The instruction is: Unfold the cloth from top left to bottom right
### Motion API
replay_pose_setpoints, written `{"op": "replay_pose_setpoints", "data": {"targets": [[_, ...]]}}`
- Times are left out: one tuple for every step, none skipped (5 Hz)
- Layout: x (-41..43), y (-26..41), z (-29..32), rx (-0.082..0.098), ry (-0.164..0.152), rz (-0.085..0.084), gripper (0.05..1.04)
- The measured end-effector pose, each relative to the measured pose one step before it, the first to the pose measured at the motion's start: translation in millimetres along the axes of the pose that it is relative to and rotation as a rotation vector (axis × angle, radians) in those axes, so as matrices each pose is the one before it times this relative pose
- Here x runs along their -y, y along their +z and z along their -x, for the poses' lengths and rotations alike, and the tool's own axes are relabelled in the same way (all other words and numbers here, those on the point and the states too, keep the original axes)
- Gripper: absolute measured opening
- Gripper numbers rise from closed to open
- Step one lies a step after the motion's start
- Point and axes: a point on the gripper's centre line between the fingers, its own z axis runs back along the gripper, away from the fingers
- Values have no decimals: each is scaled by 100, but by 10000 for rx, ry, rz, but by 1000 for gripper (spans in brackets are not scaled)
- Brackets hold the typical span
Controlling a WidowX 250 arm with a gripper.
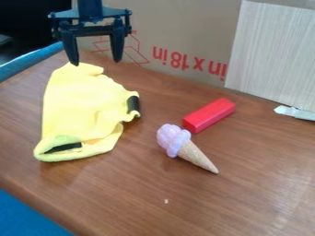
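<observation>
My black two-finger gripper point(96, 62) hangs spread wide near the rumpled yellow cloth point(83, 103), which too shallow a pinch could let slip.

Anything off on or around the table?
Minor: a small white speck sits on the table just in front of the toy ice cream cone, maybe a crumb or chip. The cardboard behind has its red print upside down. Yellow cloth is bunched, normal before unfolding. No spill visible.
</observation>
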Motion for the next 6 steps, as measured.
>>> {"op": "replay_pose_setpoints", "data": {"targets": [[62, -1209, 184, -292, 33, -166, 1001], [1296, -1047, 1311, 192, -65, -345, 1001], [1349, -817, 1334, 519, 39, -518, 1001], [934, 65, 639, 608, -27, -400, 1001], [776, -1111, 707, 292, -76, -609, 1001], [219, -815, 2, 86, 25, -281, 1001]]}}
